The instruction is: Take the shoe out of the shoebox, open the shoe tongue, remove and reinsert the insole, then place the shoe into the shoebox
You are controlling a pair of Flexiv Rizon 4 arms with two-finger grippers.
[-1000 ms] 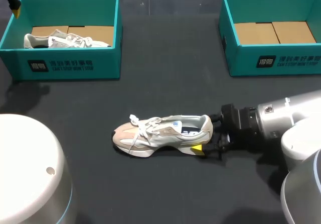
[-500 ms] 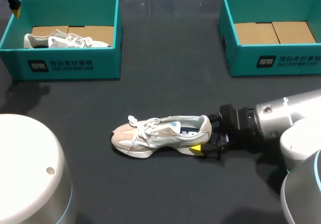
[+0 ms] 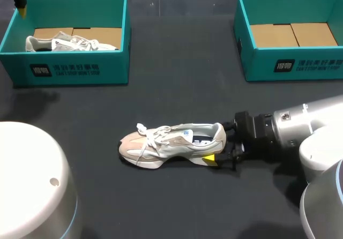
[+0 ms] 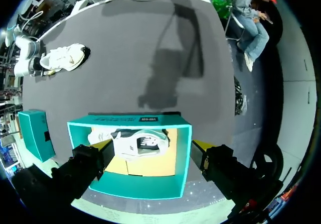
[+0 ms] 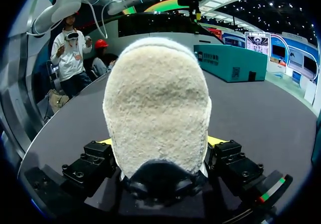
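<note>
A beige and white sneaker (image 3: 171, 142) lies on its sole on the dark table, toe to the left. My right gripper (image 3: 221, 143) comes in from the right and is shut on its heel, one yellow fingertip (image 3: 210, 158) showing at the near side. In the right wrist view the fuzzy heel (image 5: 155, 108) fills the space between the fingers. My left gripper (image 3: 19, 4) hangs high over the left teal shoebox (image 3: 80, 70), open and holding nothing. Straight below the left gripper (image 4: 150, 146) in its wrist view, that shoebox (image 4: 125, 121) holds a second sneaker (image 4: 138, 142).
A second teal shoebox (image 3: 300, 67) with only a cardboard floor stands at the back right. The second sneaker (image 3: 69, 43) lies along the front of the left box. Bare dark tabletop stretches between the boxes and around the held shoe.
The right gripper and the sneaker slid slightly to the left, then stayed still. The left gripper shifted a little at the far back left.
</note>
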